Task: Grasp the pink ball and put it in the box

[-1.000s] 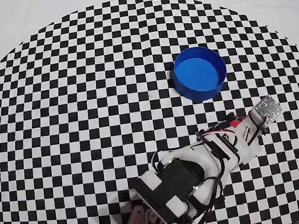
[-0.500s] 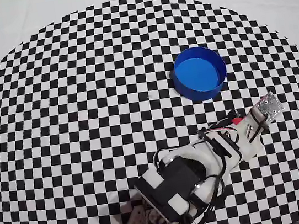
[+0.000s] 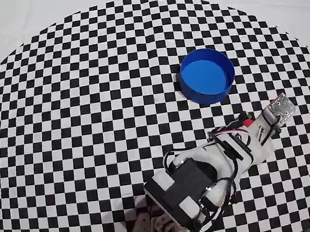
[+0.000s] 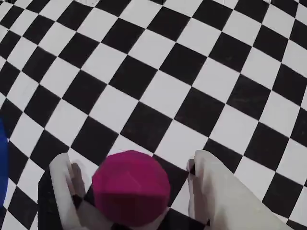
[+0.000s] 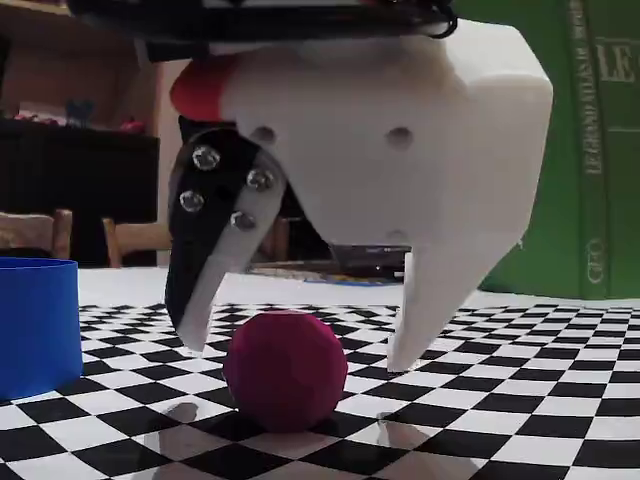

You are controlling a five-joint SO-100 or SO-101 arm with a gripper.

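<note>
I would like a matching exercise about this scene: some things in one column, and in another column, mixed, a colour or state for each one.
Things:
1. pink ball
2. box
3. gripper
4. checkered mat

States:
A. black and white squares, lying under everything
B. blue, round, nothing inside it
C. open, one finger on each side of the ball
D. resting on the mat, not lifted

Right pairs: 1-D, 2-B, 3-C, 4-A
</note>
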